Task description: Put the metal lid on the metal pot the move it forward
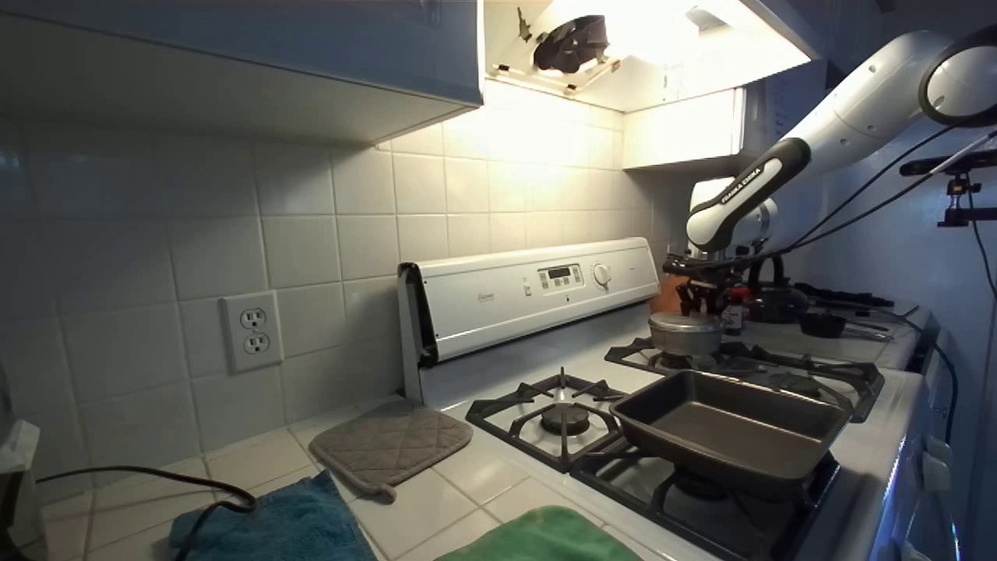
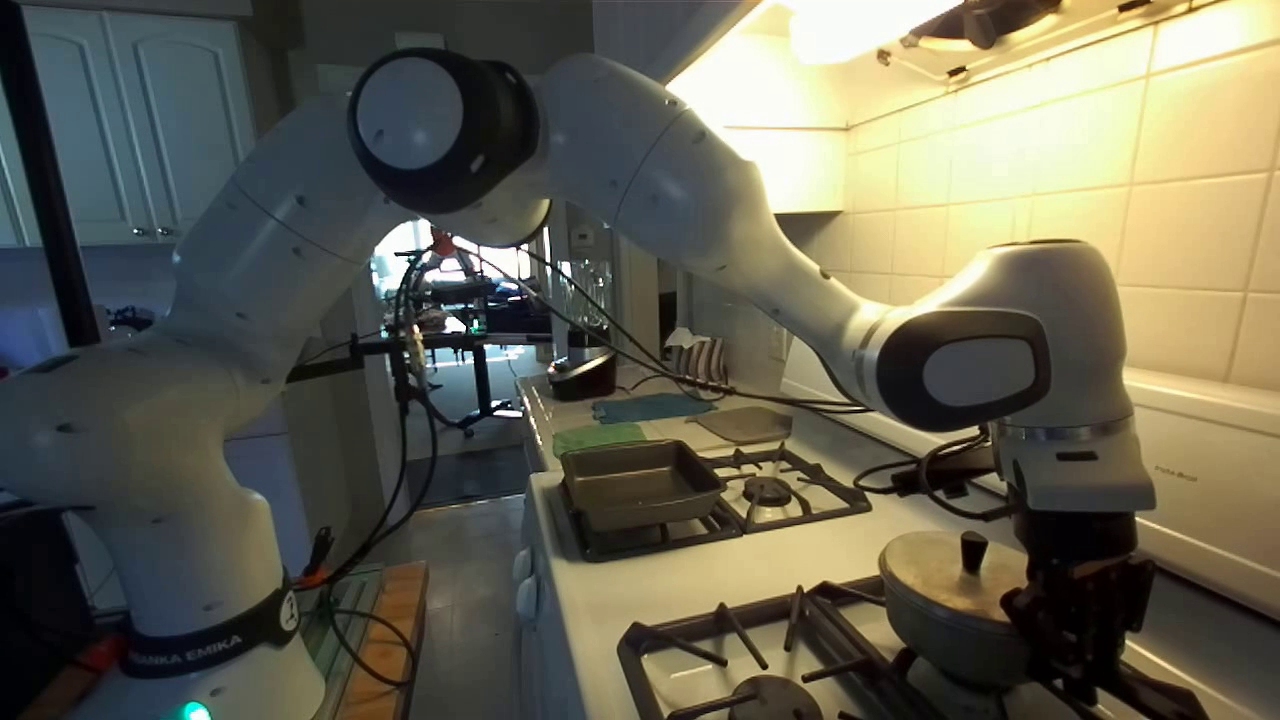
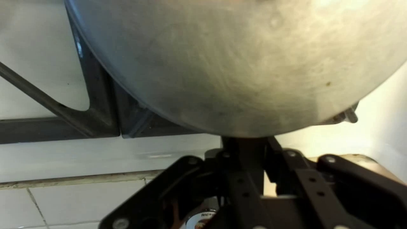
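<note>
Two markings can be read, both FRANKA EMIKA: along the dark stripe of the arm, and on the black band round its base, where the first letter curves out of sight. Script on the back panel of the stove is too small to make out; so is the lettering on a label partly covered by the gripper and cut off by the lower edge of the wrist view.

Just beside the gripper, over a grate, the metal pot stands upright, the metal lid on it with its black knob pointing up; both are round, so no long axis can be named. The wrist view cuts off the lid's upper part. The gripper points down at the pot's side, fingers close together, their tips hidden beneath the lid's rim; they are most likely clamped on the pot. Well apart from the gripper, across the stove, sits a dark rectangular pan.
</note>
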`<state>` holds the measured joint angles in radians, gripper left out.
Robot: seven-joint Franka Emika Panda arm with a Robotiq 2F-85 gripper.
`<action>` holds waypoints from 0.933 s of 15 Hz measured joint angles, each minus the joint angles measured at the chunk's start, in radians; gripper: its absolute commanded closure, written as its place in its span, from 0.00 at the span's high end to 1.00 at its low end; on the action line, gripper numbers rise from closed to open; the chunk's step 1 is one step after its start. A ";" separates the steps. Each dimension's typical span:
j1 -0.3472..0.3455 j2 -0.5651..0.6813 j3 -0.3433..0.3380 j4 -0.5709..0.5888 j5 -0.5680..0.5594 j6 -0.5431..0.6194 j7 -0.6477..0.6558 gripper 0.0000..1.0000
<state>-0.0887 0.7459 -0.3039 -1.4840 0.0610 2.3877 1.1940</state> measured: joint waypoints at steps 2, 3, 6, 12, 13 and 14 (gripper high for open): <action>0.006 0.003 0.000 0.002 0.000 0.000 0.003 0.06; 0.007 0.004 0.000 0.003 0.000 0.000 0.004 0.06; 0.011 0.005 0.000 0.003 0.000 0.000 0.007 0.23; 0.012 0.006 0.000 0.005 -0.001 0.000 0.022 0.76; 0.012 0.006 0.000 0.006 -0.001 0.000 0.023 0.82; 0.012 0.006 0.000 0.007 -0.001 0.000 0.023 0.90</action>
<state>-0.0766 0.7515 -0.3039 -1.4766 0.0602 2.3875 1.2173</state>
